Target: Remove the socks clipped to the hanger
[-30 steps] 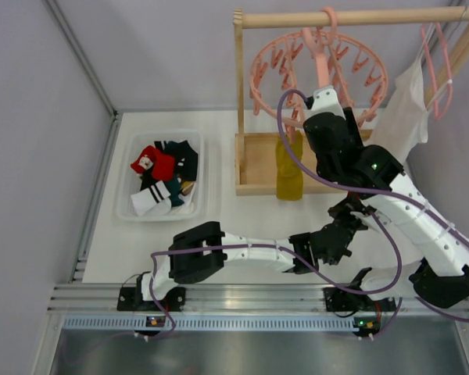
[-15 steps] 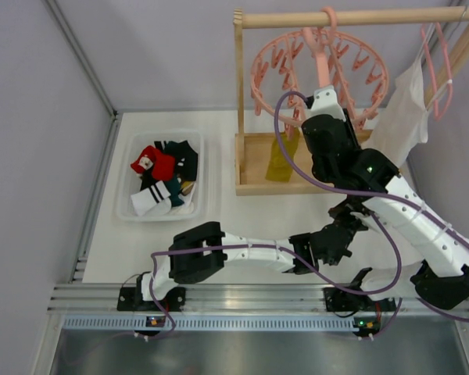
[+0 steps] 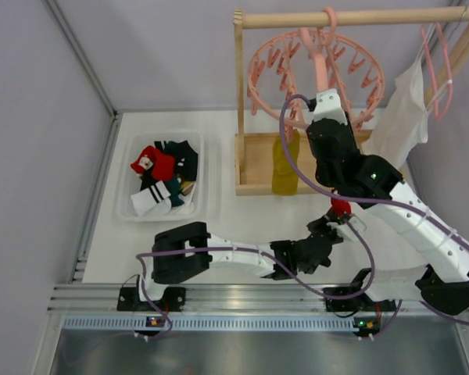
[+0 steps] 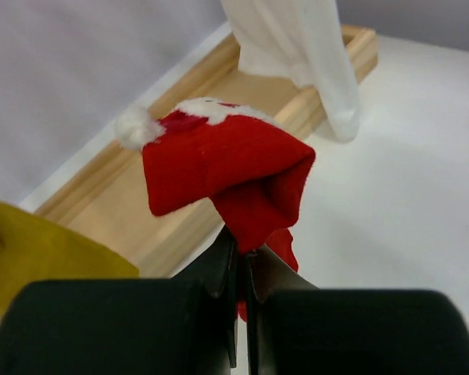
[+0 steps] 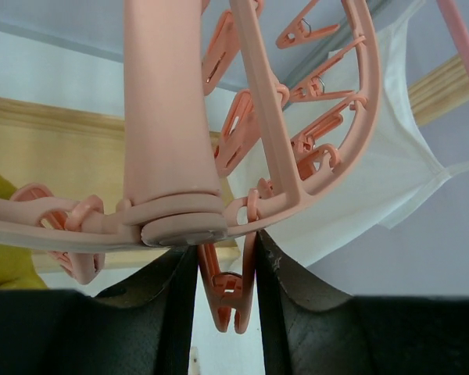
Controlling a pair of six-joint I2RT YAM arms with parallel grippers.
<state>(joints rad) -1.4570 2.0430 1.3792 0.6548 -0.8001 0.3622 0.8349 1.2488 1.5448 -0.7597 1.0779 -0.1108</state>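
Wrist views: left end effector (image 4: 238, 262) clamps red sock (image 4: 227, 168); right end effector (image 5: 227, 262) pinches peg (image 5: 228, 301).

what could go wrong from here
The left end effector pinches the red sock by only a narrow fold, and the bin is far to the left; it may slip out in transit.
The right end effector brackets a clip peg holding no sock, just below the hanger; pulling there could swing the hanger and leave the mustard sock clipped.

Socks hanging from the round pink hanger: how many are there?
1: a mustard yellow sock hangs below the hanger's near left rim. The right arm may hide another.
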